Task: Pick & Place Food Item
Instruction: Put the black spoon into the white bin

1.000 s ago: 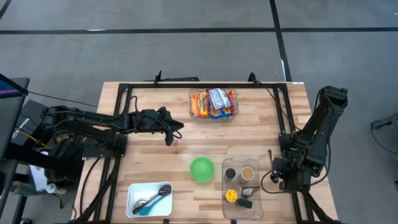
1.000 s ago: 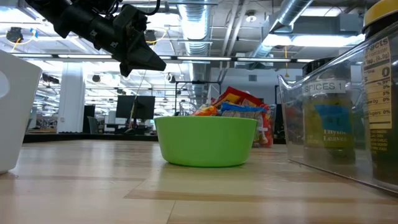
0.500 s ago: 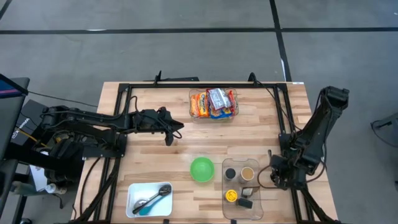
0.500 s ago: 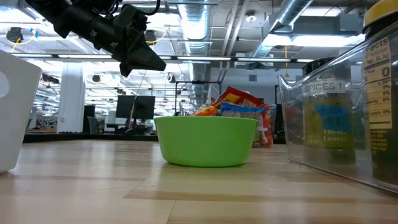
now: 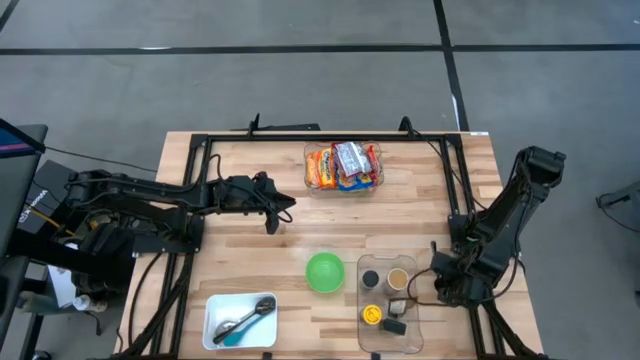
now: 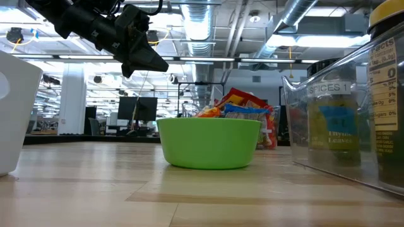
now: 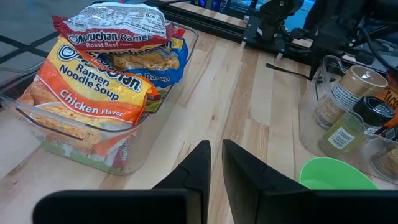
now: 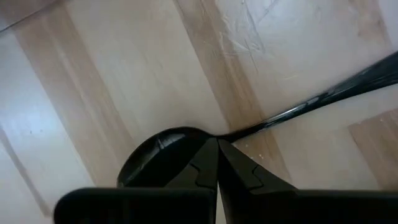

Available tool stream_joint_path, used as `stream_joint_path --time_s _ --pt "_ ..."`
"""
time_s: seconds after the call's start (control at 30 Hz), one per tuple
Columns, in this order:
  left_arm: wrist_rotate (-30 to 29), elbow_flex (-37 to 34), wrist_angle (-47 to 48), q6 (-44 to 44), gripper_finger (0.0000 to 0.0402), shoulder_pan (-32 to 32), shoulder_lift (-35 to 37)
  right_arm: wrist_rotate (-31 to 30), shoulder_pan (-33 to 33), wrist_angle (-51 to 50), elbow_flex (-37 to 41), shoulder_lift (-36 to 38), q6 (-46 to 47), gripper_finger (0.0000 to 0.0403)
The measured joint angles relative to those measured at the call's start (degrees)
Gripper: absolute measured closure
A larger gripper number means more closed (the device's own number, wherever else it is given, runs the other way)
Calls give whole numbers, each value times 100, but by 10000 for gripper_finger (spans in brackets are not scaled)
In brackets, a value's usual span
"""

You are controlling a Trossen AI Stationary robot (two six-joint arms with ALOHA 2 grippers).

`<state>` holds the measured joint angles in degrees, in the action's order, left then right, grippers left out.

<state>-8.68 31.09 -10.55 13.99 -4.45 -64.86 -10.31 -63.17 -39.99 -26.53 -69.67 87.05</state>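
Note:
Ramen packets (image 5: 343, 165) (image 7: 93, 81) lie piled in a clear container (image 7: 134, 140) at the table's far middle. My left gripper (image 5: 285, 210) (image 7: 216, 152) hangs above the table, left of that container. It points slightly downward toward the container, its fingers shut but for a thin slit, with nothing between them. A green bowl (image 5: 324, 272) (image 6: 208, 142) stands at the near middle. My right gripper (image 5: 437, 287) (image 8: 217, 149) is shut and points down at a black spoon on the wood, beside the spice container.
A clear spice container (image 5: 390, 300) (image 6: 341, 126) with jars stands right of the bowl. A white tub (image 5: 240, 320) holding a spoon sits at the near left. A black frame rail (image 5: 452, 200) runs along the table's right side. Bare wood lies between the left gripper and the bowl.
My right gripper has sunk toward the table and drifted a little toward the spice container, rolling slightly; it stays shut.

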Motion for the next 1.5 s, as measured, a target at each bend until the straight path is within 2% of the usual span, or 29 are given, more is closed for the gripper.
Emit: stream_joint_path --time_s 0.3,0.6,1.5 --pt "0 0 0 0 367 0 -2 -15 79 4 4 19 47 403" --pt "-1 0 -2 1 367 -1 -2 -49 685 -392 12 37 -63 403" --pt "-1 0 -2 0 367 -2 0 -819 1875 -860 40 42 -818 403"
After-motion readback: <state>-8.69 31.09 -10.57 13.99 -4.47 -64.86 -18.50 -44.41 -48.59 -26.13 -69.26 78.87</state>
